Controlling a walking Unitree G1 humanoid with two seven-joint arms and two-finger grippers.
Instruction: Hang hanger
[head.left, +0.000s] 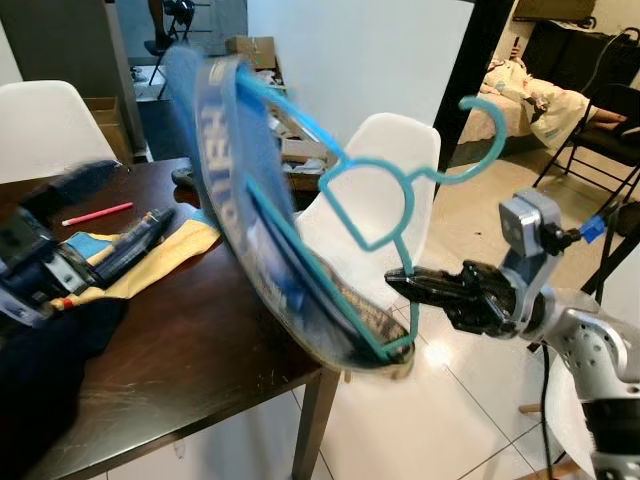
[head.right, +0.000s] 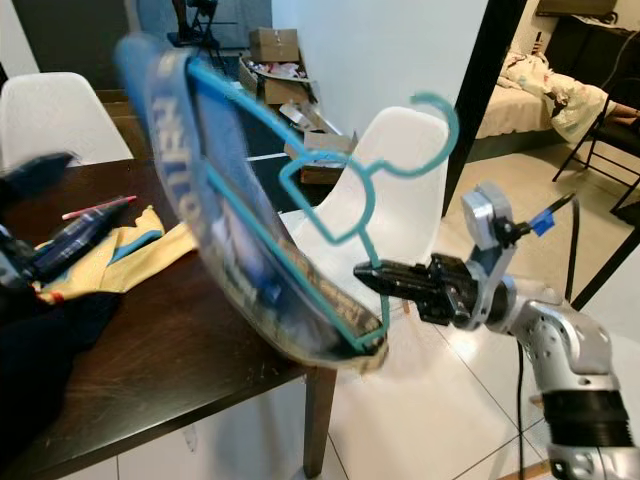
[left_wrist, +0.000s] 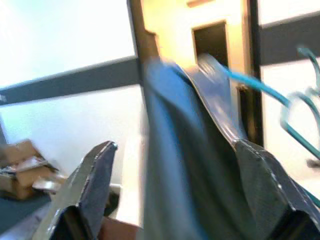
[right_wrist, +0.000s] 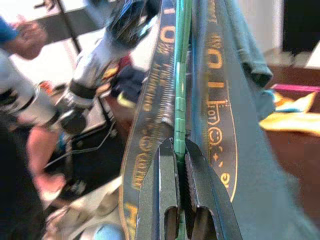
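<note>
**Turquoise hanger, with garment, in transit**

Above the near right corner of the dark table (head.left: 200, 340), the right gripper (head.left: 408, 284) is pinching the hanger (head.left: 380, 205) by its thin plastic bar, fingers pressed together on it, likely to be keeping the hook free for hanging. The hanger is tilting, hook pointing right and up, and is carrying a blue printed garment (head.left: 235, 190) that is sagging toward the table edge. The left gripper (left_wrist: 175, 200), fingers spread, is clear of the fabric.

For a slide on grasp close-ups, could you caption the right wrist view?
Right gripper clamped on the teal hanger, a blue printed garment draped over it.
</note>
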